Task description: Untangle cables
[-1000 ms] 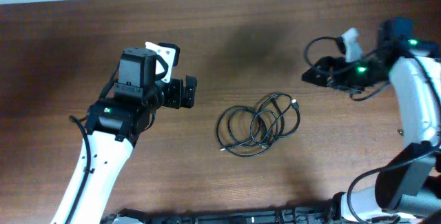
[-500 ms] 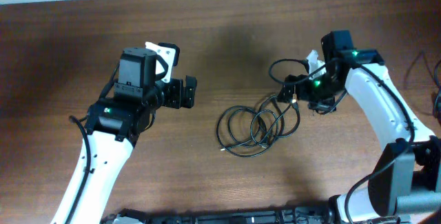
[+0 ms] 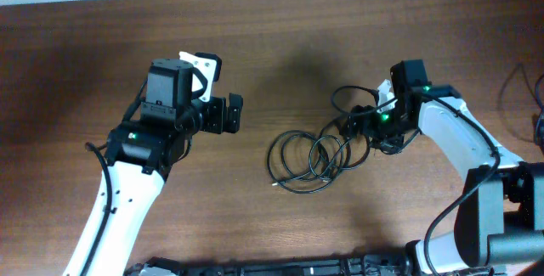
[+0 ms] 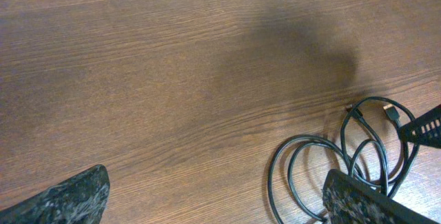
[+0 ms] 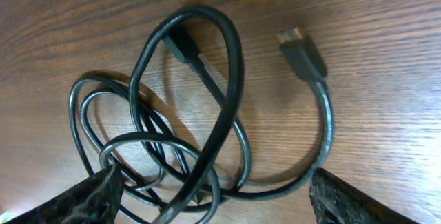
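The cables (image 3: 316,156) lie as a tangle of thin black loops on the brown table, right of centre. My left gripper (image 3: 235,115) is open and empty, to the left of the tangle. In the left wrist view (image 4: 220,209) the cables (image 4: 342,163) lie at the lower right by its right finger. My right gripper (image 3: 350,129) is open over the tangle's right end. In the right wrist view (image 5: 217,203) the cables (image 5: 227,93) lie between and ahead of the open fingers. One plug (image 5: 301,50) and another plug (image 5: 180,45) show there.
The wooden table (image 3: 280,47) has a pale wall edge along the back. Thicker black robot wires (image 3: 344,98) loop behind my right gripper. My right arm's base (image 3: 501,225) stands at the lower right.
My right arm has swung left and forward from the back right and now sits over the right end of the tangle. The left arm and cables have not moved.
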### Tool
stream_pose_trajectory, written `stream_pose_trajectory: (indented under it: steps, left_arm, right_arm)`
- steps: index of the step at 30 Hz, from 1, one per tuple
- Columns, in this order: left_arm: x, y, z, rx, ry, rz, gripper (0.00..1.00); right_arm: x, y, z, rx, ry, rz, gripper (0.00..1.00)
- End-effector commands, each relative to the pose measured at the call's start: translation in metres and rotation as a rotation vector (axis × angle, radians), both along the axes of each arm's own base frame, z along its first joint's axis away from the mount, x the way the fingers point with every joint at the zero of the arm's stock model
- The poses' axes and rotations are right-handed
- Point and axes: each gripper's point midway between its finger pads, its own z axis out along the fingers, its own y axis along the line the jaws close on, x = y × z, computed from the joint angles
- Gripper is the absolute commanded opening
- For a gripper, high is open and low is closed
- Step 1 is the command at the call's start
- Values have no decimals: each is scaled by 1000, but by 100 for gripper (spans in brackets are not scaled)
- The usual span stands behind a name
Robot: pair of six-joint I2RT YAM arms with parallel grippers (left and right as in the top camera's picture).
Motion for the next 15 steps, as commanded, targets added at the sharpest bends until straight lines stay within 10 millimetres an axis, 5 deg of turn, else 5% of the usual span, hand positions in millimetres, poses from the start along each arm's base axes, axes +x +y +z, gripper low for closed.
stream_pose_trajectory:
  steps: [1,10,15]
  left_arm:
    - [1,2,8,-9,-19,17,99]
    - [1,2,8,-9,-18,17,99]
    - [1,2,8,-9,-18,17,99]
  right_arm:
    - [-5,8,0,42,2,-3,85]
    - [-3,10,0,45,-9,4,67]
    - [0,28,1,47,-47,63,63]
